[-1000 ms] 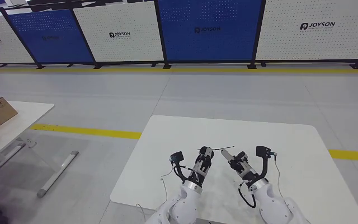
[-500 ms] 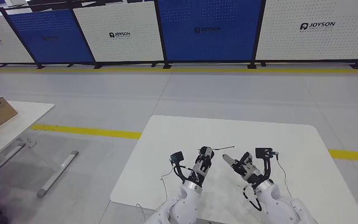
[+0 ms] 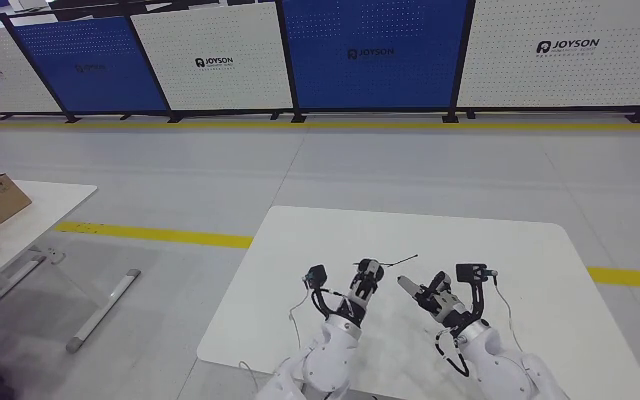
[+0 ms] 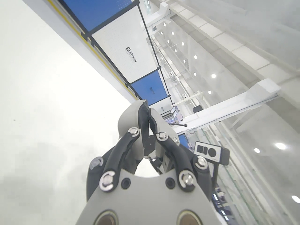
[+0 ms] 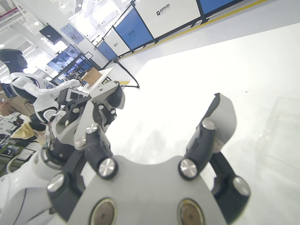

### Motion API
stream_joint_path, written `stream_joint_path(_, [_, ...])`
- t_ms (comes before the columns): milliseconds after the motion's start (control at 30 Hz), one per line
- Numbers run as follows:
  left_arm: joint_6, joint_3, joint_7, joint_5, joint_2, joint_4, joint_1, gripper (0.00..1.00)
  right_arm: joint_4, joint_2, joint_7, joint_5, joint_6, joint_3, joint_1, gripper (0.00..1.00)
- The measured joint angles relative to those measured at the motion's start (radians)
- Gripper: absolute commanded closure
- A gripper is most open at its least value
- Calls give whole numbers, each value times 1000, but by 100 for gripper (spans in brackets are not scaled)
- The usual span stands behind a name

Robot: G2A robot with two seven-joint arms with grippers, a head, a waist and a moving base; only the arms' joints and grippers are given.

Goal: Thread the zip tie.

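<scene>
Pinches thin black plastic zip tie (image 3: pixel 400 262) in clenched left gripper (image 3: pixel 368 270) above white rectangular table (image 3: pixel 320 240); holds right gripper (image 3: pixel 422 284) released, spread wide, near tie, not touching.

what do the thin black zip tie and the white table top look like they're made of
Thin black zip tie: likely flexible matte plastic, since it bows in a curve out of the shut left tool. White table top: smooth, slightly glossy, perhaps laminate or coated board, judging by faint reflections; its core is unclear.
</scene>
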Motion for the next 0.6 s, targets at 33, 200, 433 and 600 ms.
stream_joint_path(33, [0, -10, -9, -32, 0, -12, 2, 100, 0, 0, 0, 0, 0, 0, 0, 0])
stream_joint_path(200, [20, -27, -59, -111, 2, -44, 9, 100, 0, 0, 0, 0, 0, 0, 0, 0])
stream_joint_path(433, [20, -27, -58, -109, 2, -43, 9, 100, 0, 1, -6, -13, 10, 1, 1, 0])
stream_joint_path(600, [17, -26, -62, -107, 2, -43, 11, 100, -2, 2, 9, -187, 101, -30, 24, 0])
